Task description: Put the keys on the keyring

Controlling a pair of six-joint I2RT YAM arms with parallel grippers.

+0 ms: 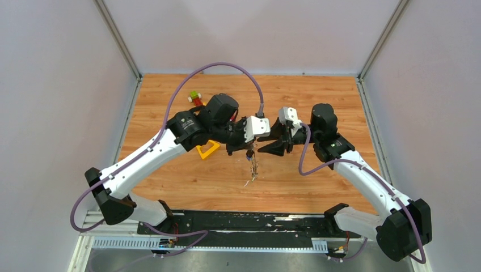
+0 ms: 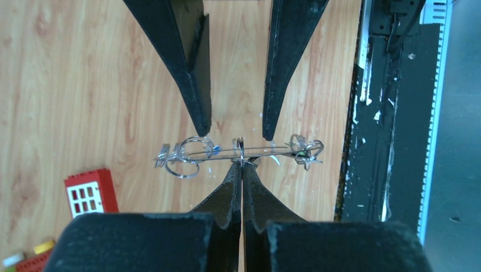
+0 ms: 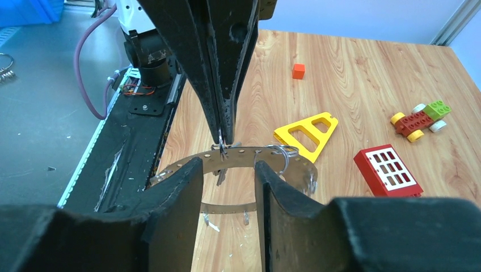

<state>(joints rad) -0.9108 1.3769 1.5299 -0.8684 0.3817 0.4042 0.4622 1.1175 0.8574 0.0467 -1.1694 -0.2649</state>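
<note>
The keyring point(image 3: 249, 156), a flat grey band with small holes, hangs in the air between both grippers. It shows edge-on in the left wrist view point(image 2: 266, 151) and in the top view point(image 1: 253, 167). Small split rings and keys point(image 2: 306, 152) cluster at its two ends, and one silver key point(image 3: 220, 175) dangles from its rim. My left gripper point(image 2: 241, 163) is shut, pinching the ring's rim at a small split ring; it also shows in the right wrist view point(image 3: 223, 139). My right gripper point(image 3: 228, 164) is open, its fingers straddling the ring from the opposite side, just short of it point(image 2: 235, 133).
A yellow triangular block point(image 3: 306, 133) lies on the wood table below the left arm point(image 1: 208, 150). A red window block point(image 3: 388, 170), a toy car point(image 3: 420, 119) and a small orange block point(image 3: 298, 71) lie farther out. A black rail point(image 1: 238, 221) runs along the near edge.
</note>
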